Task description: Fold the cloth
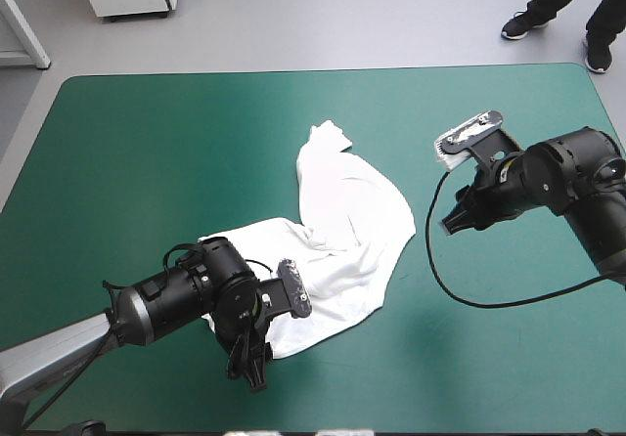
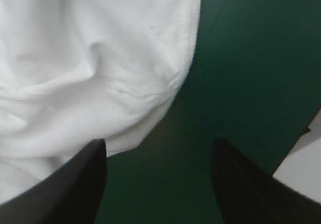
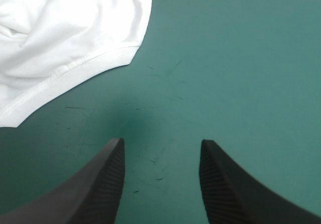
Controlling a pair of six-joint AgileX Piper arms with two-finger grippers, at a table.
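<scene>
A white T-shirt [image 1: 342, 250] lies rumpled near the middle of the teal-green surface [image 1: 147, 162], the left hand [image 1: 249, 366] at its near hem and the right hand [image 1: 455, 223] off its right side, both spread apart and empty, so no fold looks made yet.

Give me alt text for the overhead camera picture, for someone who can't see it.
A white T-shirt lies crumpled and partly spread near the middle of a teal-green table. The left hand is at its near edge; the right hand is off to its right, not touching.
</scene>
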